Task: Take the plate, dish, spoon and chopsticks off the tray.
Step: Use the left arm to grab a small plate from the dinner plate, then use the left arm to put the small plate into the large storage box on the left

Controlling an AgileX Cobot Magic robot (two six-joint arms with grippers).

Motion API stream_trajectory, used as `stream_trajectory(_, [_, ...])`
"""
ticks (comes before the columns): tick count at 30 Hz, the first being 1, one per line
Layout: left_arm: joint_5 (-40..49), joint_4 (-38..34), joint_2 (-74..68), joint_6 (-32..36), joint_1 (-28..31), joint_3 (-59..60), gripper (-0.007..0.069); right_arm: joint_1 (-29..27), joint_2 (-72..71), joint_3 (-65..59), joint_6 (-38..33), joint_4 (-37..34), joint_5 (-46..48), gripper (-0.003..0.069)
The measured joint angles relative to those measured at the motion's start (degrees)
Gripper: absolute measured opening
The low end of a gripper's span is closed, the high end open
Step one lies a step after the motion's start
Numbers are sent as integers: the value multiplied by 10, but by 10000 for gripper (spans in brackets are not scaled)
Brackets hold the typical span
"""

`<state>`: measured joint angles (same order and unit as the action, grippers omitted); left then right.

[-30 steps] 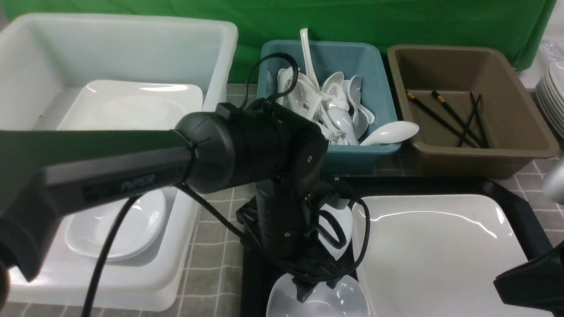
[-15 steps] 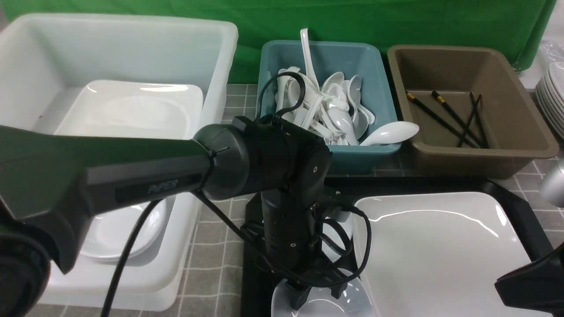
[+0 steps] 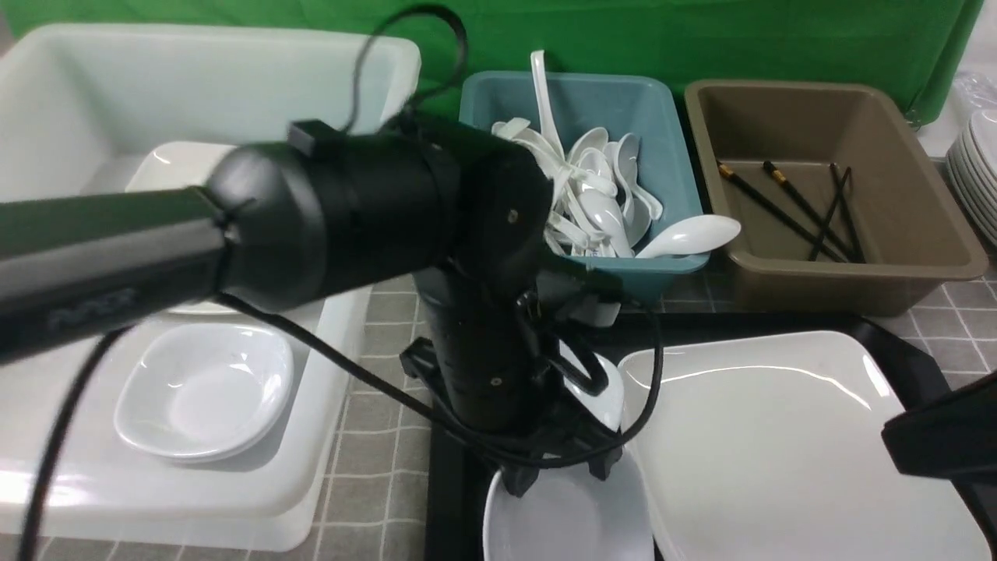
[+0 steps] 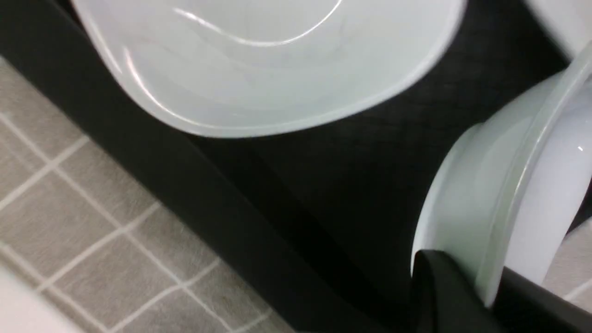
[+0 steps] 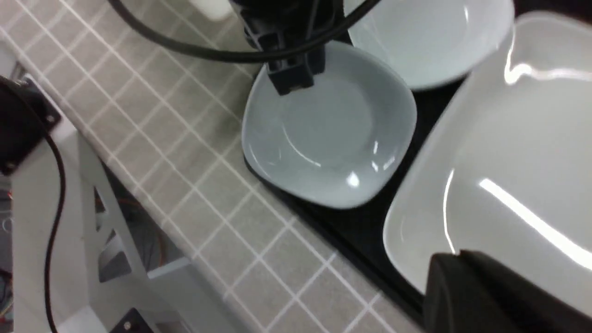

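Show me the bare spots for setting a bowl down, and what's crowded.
Bare: the tiled strip between white tub and tray; the floor of the brown tub beside its chopsticks. Crowded: the tray, filled by plate, bowl and the dish gripped by the left claw; the teal tub, heaped with spoons.

Jaws of the left gripper [image 4: 488,289] pinch a white dish [image 4: 499,185] by its rim over the black tray [image 4: 323,194]. A white bowl [image 4: 268,69] sits on the tray, with the tiled desk [image 4: 69,208] beside the tray.

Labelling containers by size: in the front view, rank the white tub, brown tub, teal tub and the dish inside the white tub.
1. white tub
2. brown tub
3. teal tub, close behind; the left arm hides part of it, so unsure
4. dish, clearly smallest
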<state>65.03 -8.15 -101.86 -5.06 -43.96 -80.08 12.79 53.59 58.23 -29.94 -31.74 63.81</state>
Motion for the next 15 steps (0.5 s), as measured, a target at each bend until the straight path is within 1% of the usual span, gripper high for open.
stream_trajectory(4, [-4,-42,80,-6,39,1,33,51,5,44,9,-20,2,29])
stream_trajectory(5, [-9,-67,103,1,68,1,33,71,12,54,18,-24,1,29])
stream_trajectory(6, [-12,-77,118,6,82,1,33,94,19,61,25,-24,-1,29])
stream_trajectory(7, [-14,-101,140,19,119,1,33,124,32,72,40,-23,-4,28])
stream_trajectory(8, [-14,-110,155,24,136,1,33,145,42,78,47,-19,-6,28])
stream_trajectory(10, [-14,-125,185,33,188,1,33,189,70,97,73,-1,-17,28])
stream_trajectory(11, [-11,-129,209,38,231,3,33,229,94,115,100,30,-25,28])
stream_trajectory(13, [-8,-130,239,46,289,10,33,285,125,142,139,77,-32,28])
stream_trajectory(14, [-8,-131,242,51,302,12,33,290,131,149,148,83,-33,28])
stream_trajectory(15, [-7,-131,255,51,322,18,33,311,144,162,167,113,-34,28])
